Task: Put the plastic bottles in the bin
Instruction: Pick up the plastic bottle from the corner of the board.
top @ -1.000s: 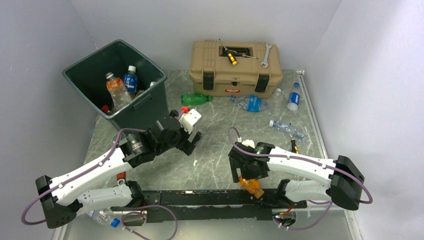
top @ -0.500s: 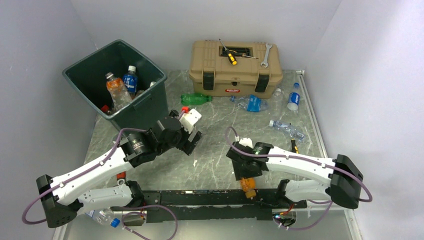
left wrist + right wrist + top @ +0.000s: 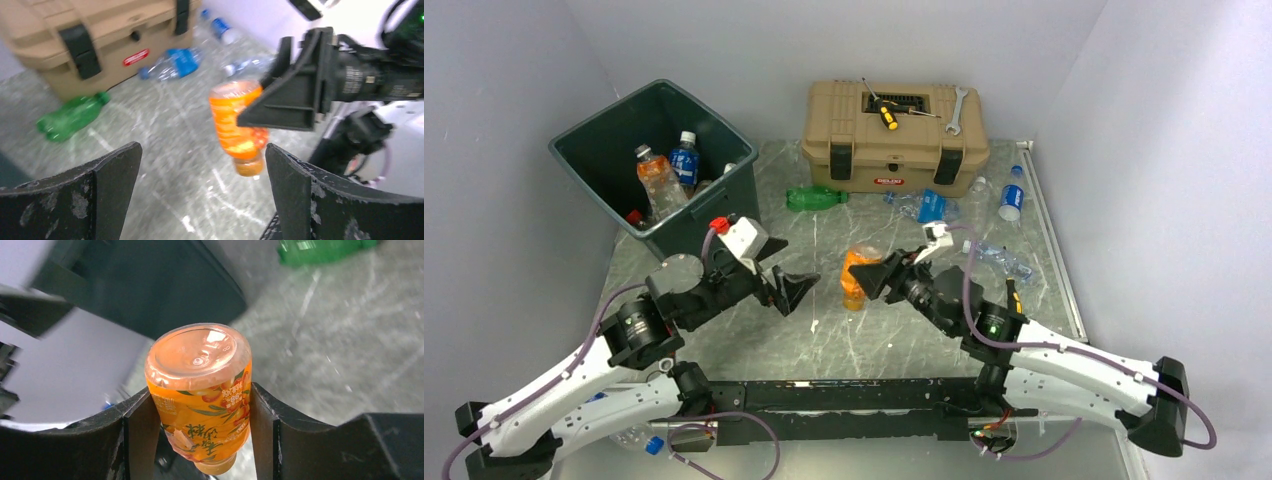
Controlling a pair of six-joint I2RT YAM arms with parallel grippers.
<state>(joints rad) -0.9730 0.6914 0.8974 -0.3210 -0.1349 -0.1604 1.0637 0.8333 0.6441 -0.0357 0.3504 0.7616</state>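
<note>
The bin (image 3: 724,205) stands at the counter's (image 3: 824,335) far left, with bottles (image 3: 664,175) inside it. The toolbox (image 3: 894,150) sits right of the bin against the back, a screwdriver (image 3: 884,112) and a wrench (image 3: 954,110) on its lid. A lying bottle (image 3: 816,198) is just before the toolbox's left end. Loose bottles (image 3: 932,207) lie before its right end and along the right edge. At mid-counter the held bottle (image 3: 856,285) hangs in the right claw (image 3: 871,277). The left claw (image 3: 784,272) is left of it, apart.
</note>
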